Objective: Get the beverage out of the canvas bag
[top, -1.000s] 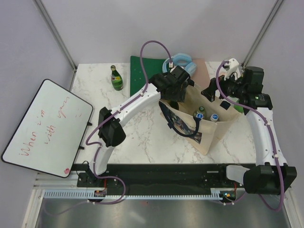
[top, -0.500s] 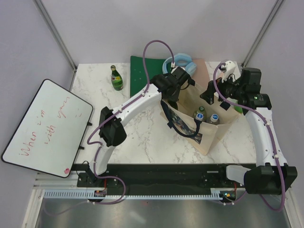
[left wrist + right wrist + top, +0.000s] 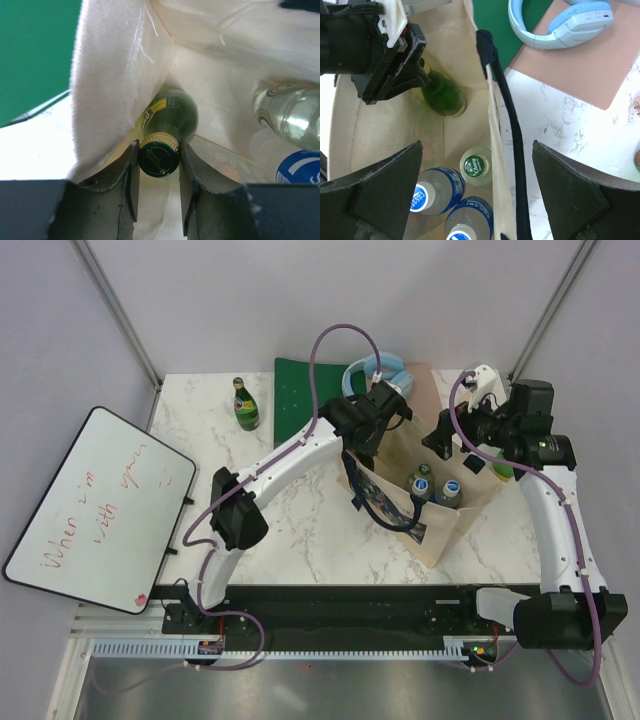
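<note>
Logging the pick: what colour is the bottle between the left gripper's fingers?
Dark green bottle, gold neck band; best in left wrist view.

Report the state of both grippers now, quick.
Left gripper: jaws closed on the neck of the green bottle inside the canvas bag.
Right gripper: open wide above the bag, holding nothing.
</note>
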Tool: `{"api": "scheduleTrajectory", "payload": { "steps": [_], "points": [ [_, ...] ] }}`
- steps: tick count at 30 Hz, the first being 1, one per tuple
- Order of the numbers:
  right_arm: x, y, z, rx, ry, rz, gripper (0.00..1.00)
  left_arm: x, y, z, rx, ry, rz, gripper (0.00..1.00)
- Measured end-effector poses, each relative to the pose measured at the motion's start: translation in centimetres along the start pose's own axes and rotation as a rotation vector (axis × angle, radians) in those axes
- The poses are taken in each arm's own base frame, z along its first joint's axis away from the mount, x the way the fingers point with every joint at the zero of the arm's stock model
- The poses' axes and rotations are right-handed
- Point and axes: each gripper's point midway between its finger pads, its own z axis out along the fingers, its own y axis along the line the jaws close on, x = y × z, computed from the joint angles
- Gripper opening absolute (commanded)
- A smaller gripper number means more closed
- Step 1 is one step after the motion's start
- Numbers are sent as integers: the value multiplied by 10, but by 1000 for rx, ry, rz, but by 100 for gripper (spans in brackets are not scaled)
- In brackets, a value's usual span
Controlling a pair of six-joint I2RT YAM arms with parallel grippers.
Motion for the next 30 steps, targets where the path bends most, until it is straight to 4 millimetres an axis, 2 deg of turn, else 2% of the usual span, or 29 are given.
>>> {"api": "scheduleTrajectory", "payload": {
  "steps": [6, 13, 22, 30],
  "points": [
    [-4, 19, -5, -92, -24, -44, 98, -12, 4, -20, 20, -31, 44, 2],
    [-11, 45, -11, -219, -65, -103, 98, -41, 10, -72, 80, -138, 11, 2],
    [-18, 54, -14, -261, -85, -126, 98, -71, 27, -144, 131, -289, -45, 2],
    [-23, 61, -12, -287, -88, -140, 98, -81, 48, -187, 148, -367, -86, 2]
  ]
}}
